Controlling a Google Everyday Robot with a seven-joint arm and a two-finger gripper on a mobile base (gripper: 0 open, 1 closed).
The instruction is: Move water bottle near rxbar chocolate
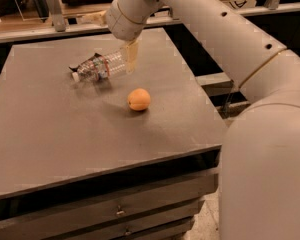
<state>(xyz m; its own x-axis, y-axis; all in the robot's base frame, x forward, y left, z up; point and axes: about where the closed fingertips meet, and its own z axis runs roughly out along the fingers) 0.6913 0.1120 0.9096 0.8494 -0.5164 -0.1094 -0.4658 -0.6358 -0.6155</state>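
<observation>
The hand point(130, 60) is hanging near the far edge of the tabletop point(50, 134), open above the base end of the water bottle point(97, 68). The bottle is lying sideways, its cap pointing toward the left edge. An orange fruit point(139, 99) is resting just beside it, toward the front edge.

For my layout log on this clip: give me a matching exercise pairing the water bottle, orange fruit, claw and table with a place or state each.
1 water bottle
2 orange fruit
3 claw
4 table

A round, alone near the table's middle
B grey top, drawers below
C lying on its side, cap toward the picture's left
D at the bottle's base end

Pairs: 1-C, 2-A, 3-D, 4-B
</observation>
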